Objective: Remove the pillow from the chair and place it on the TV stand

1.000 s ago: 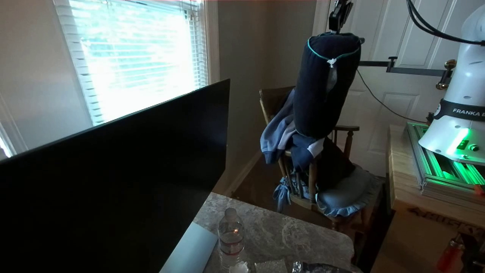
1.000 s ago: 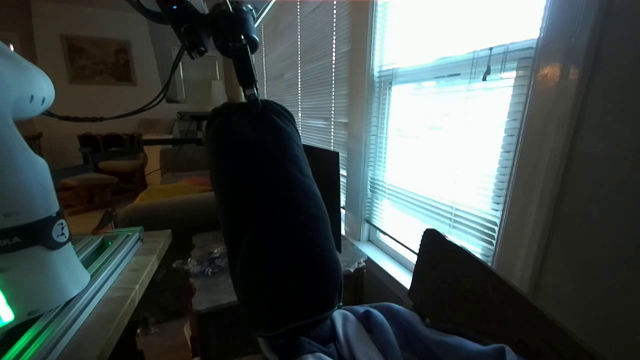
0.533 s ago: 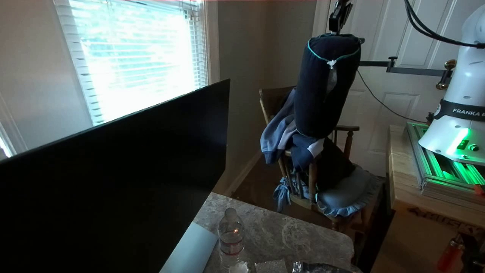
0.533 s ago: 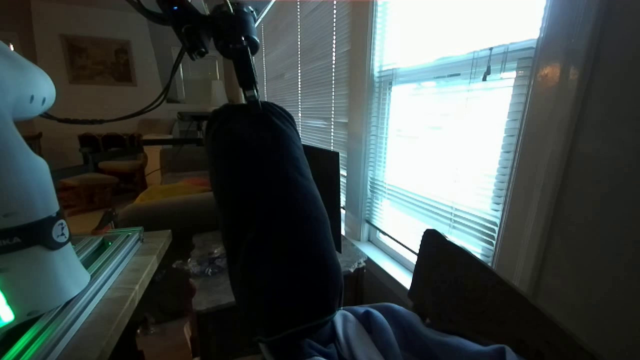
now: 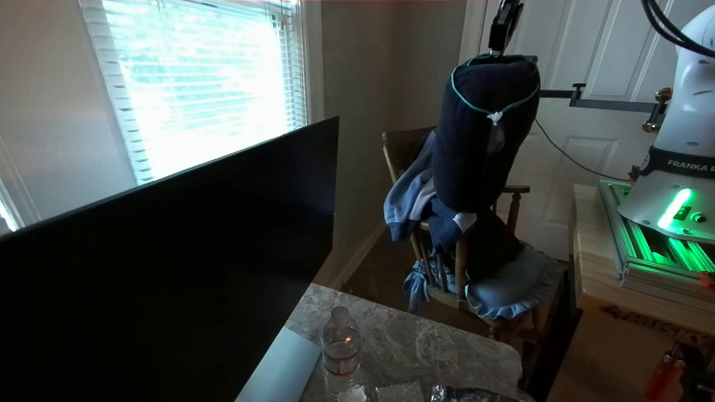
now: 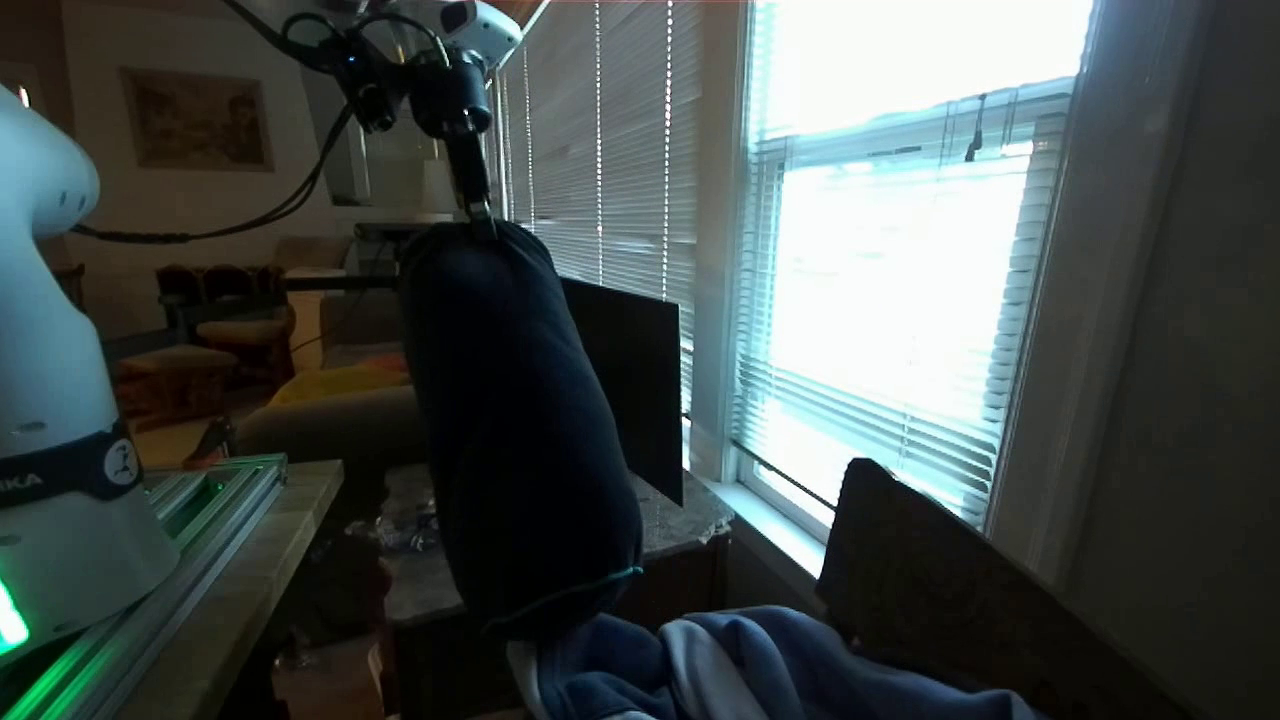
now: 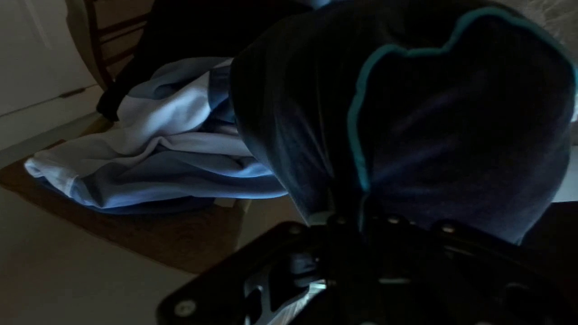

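Hanging nearly upright from your tool (image 5: 495, 53) in an exterior view, the dark pillow (image 5: 475, 162) leans a touch at the back of the chair (image 5: 405, 144), where a blue-and-white garment (image 5: 409, 196) drapes. Below, a blue cushion (image 5: 514, 282) lies on the seat. Nearer the camera, your surface (image 5: 430, 340) carries a clear bottle (image 5: 341, 353) and some crumpled plastic (image 5: 463, 393), with the broad dark screen (image 5: 184, 273) rising beside them. Up top, your tool is clamped on the pillow's end, its upper part cut off.

Behind the pillow, in an exterior view, a sofa (image 6: 330, 425) sits deep in shadow, and the pillow covers part of your screen and surface. Your tool pinches the top end, jaws drawn together on cloth. Lower down, pillow overlaps garment; touching or apart, you can't tell.

Over to the wrist view: garment to the left, the pillow's teal-piped end filling the upper right, your tool nipping a fold of it. It's dark here; the exact pinch is murky, the pillow's far end hidden.
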You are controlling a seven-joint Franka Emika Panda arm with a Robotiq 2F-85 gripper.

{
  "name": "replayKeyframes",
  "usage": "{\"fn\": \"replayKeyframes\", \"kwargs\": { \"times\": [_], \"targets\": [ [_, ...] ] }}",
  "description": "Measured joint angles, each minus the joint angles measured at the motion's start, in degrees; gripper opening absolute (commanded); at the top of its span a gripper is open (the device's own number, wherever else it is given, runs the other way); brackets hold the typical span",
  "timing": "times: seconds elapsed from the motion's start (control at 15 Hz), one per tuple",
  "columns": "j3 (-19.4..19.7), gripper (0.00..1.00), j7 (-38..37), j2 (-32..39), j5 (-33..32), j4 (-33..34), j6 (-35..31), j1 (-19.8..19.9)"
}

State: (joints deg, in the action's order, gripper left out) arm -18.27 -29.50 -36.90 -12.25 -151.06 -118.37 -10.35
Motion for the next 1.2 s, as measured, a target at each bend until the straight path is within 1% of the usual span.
{"fn": "replayKeyframes", "kwargs": {
  "times": [0.2,0.47,0.73,0.93,1.2],
  "targets": [
    [-3.2,0.02,0.0,0.3,3.7,1.6,-0.4,-2.7],
    [-7.5,0.02,-0.1,2.6,6.4,4.7,-1.7,-5.5],
    [-11.6,0.02,-0.2,6.1,6.5,6.4,-8.6,-7.0],
    [-14.8,0.02,-0.3,9.1,6.4,6.6,-13.8,-7.2],
    [-19.6,0.02,-0.8,13.0,6.4,6.5,-18.8,-7.3]
  ]
}}
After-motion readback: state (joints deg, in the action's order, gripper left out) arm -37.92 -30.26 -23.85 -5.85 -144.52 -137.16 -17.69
